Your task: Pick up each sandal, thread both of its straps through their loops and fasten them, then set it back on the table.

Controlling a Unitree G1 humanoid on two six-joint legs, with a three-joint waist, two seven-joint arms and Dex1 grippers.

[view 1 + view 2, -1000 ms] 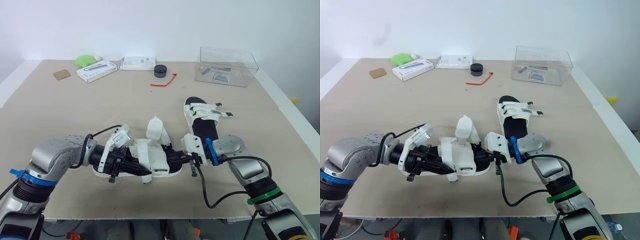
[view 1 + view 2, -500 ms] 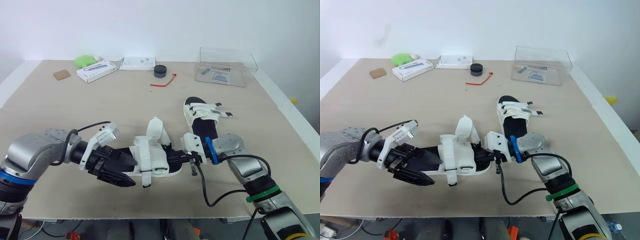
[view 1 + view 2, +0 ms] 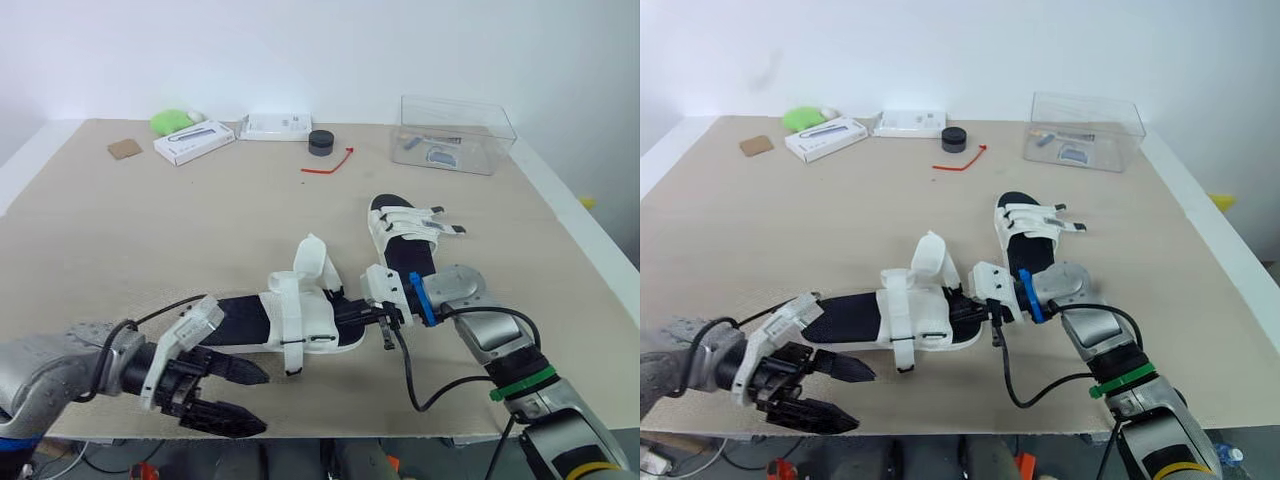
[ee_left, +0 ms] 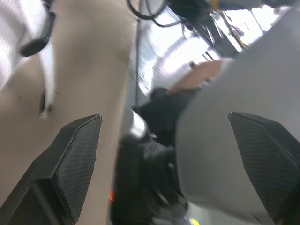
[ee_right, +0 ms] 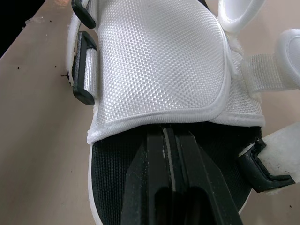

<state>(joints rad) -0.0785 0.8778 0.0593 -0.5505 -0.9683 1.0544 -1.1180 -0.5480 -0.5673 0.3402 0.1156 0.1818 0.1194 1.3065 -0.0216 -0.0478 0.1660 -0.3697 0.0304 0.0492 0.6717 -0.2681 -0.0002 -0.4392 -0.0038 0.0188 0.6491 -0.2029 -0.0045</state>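
While the sandal (image 3: 290,320) lies on the table (image 3: 120,220) along 9 to 3 o'clock, the right gripper (image 3: 342,311), fingers together, rests inside its 3 o'clock end, farther back than the left gripper (image 3: 262,403), spread empty at 7 o'clock.

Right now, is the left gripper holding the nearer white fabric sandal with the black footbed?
No, the left gripper is open and apart from the white fabric sandal.

Clear box (image 3: 457,133), black puck (image 3: 320,142), red tie (image 3: 330,163), green lump (image 3: 170,122).
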